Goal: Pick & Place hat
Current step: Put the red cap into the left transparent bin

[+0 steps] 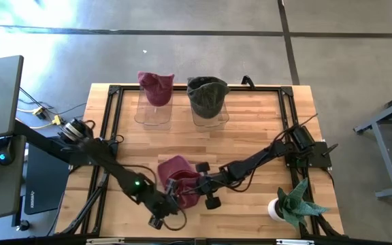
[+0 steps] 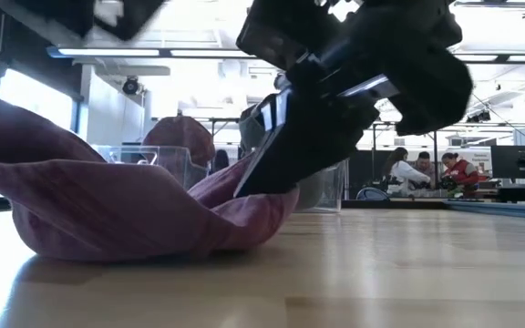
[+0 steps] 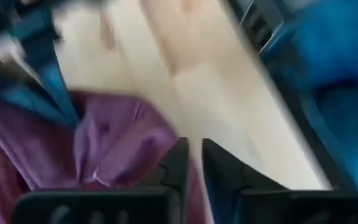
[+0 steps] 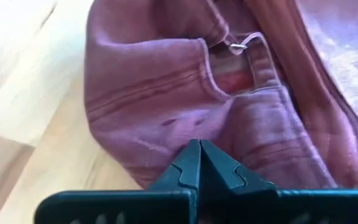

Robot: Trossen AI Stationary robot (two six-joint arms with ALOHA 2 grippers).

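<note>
Right wrist view shows my right end effector (image 4: 199, 163) pinched together on the hat (image 4: 166, 93); thin fabric could slip out on lifting.

bare tabletop (image 1: 250, 139) mid-table, two hat-topped clear stands (image 1: 154, 109) at far edge, potted plant (image 1: 292, 206) near right corner

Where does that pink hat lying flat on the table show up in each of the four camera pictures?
High view: pink hat at the table's near middle, between both grippers.
Low view: the big pink heap on the left, right gripper at its edge.
Left wrist view: purple-looking cloth, lower left.
Right wrist view: fills most of the picture.
Shared landmark: the light wooden tabletop.
</note>
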